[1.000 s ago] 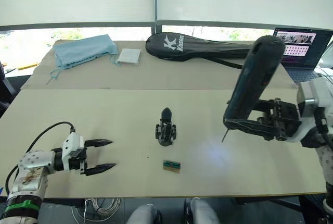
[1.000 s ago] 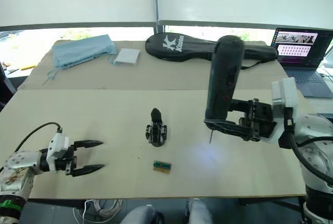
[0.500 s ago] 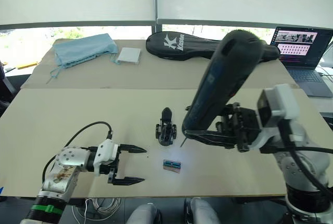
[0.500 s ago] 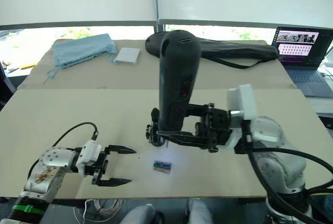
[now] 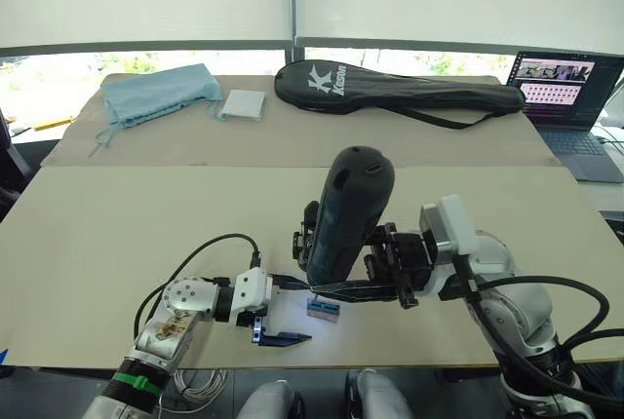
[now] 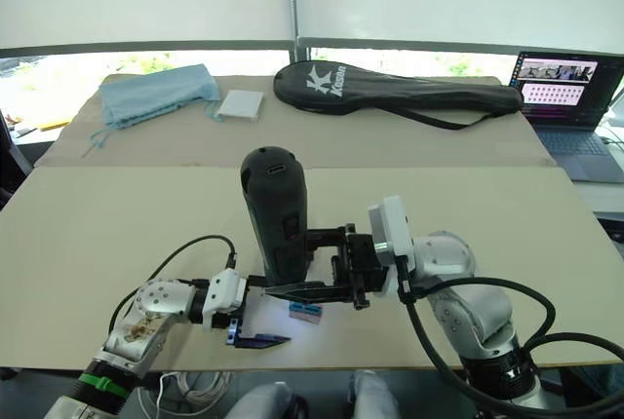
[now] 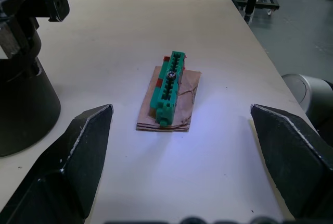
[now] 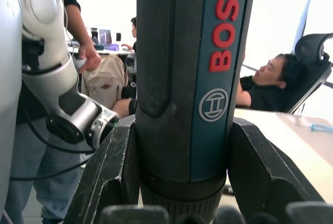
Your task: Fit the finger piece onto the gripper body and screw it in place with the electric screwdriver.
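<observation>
Right gripper (image 5: 356, 287) clamps the thick, matte black electric screwdriver (image 5: 346, 209) upright over the table's (image 5: 117, 224) middle.
Left gripper (image 7: 182, 146) is spread wide around a ridged green-and-tan box (image 7: 169, 91); the chunky black gripper body (image 5: 304, 234) sits mostly hidden behind the screwdriver.

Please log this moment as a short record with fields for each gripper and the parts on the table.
right gripper: shut on the thick black cylindrical electric screwdriver, held upright
left gripper: open, facing the small green-and-tan rectangular box
chunky black gripper body: on the beige table, mostly hidden behind the screwdriver
background: black racket bag, laptop
</observation>
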Available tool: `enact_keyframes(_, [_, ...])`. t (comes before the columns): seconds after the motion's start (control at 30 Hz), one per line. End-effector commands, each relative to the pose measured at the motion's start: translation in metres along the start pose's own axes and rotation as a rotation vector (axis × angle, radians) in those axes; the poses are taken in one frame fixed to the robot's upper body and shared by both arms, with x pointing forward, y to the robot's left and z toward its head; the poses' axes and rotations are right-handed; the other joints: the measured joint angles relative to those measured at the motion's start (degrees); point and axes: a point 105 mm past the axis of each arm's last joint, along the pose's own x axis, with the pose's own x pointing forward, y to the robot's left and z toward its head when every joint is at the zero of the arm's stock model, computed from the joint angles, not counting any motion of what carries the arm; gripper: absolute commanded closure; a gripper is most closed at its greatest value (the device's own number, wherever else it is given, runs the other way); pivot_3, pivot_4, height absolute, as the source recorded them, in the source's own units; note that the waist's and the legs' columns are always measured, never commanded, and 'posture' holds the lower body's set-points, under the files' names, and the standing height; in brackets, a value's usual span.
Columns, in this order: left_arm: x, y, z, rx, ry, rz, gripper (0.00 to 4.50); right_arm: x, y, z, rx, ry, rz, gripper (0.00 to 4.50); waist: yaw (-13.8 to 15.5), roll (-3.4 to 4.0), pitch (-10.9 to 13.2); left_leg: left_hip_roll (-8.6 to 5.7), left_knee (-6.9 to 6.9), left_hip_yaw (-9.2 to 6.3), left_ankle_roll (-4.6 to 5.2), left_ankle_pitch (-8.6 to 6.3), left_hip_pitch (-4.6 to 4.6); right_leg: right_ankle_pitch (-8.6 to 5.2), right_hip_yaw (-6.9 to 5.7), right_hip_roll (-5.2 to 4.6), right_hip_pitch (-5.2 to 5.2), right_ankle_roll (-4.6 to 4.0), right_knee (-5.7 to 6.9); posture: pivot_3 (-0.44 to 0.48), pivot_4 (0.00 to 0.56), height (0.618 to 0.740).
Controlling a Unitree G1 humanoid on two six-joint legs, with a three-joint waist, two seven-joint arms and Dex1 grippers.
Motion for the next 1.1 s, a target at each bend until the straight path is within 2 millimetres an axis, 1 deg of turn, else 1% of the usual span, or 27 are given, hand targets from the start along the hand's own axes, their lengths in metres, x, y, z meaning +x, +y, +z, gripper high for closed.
enact_keyframes(0.03, [0.011,-0.006,-0.012,-0.038,0.019,-0.024,0.04,0.0,0.002,0.005,-0.035,-0.03,0.004,2.58,0.18,0.02,-0.01,0.0,0.0,0.0,0.0,0.0,0.01,0.0,0.0,0.0,0.01,0.0,0.0,0.0,0.15,0.74])
enact_keyframes(0.37, [0.017,-0.007,-0.019,-0.055,0.019,-0.043,0.04,-0.005,-0.007,-0.006,-0.021,-0.013,-0.024,2.58,0.67,0.07,-0.05,-0.06,0.05,-0.01,0.02,0.01,0.09,0.05,0.0,-0.06,0.17,0.08,-0.02,0.0,0.15,0.74])
enact_keyframes(0.53, [0.02,-0.007,-0.021,-0.056,0.018,-0.045,0.04,-0.007,-0.008,-0.01,-0.022,0.001,-0.015,2.58,1.08,0.12,-0.08,-0.06,0.07,-0.01,0.04,0.01,0.1,0.06,0.0,-0.06,0.19,0.09,-0.02,0.0,0.15,0.74])
enact_keyframes(0.67, [0.022,-0.008,-0.023,-0.06,0.018,-0.051,0.04,-0.007,-0.008,-0.01,-0.027,0.004,-0.016,2.58,1.23,0.14,-0.09,-0.07,0.1,-0.01,0.06,0.01,0.1,0.07,0.0,-0.08,0.21,0.11,-0.02,0.0,0.15,0.74])
enact_keyframes(1.1, [0.02,-0.01,-0.028,-0.067,0.032,-0.062,0.04,-0.01,-0.011,-0.008,-0.037,0.009,-0.02,2.58,1.25,0.17,-0.11,-0.07,0.11,-0.02,0.08,0.01,0.1,0.08,0.01,-0.09,0.23,0.13,-0.02,0.0,0.15,0.74])
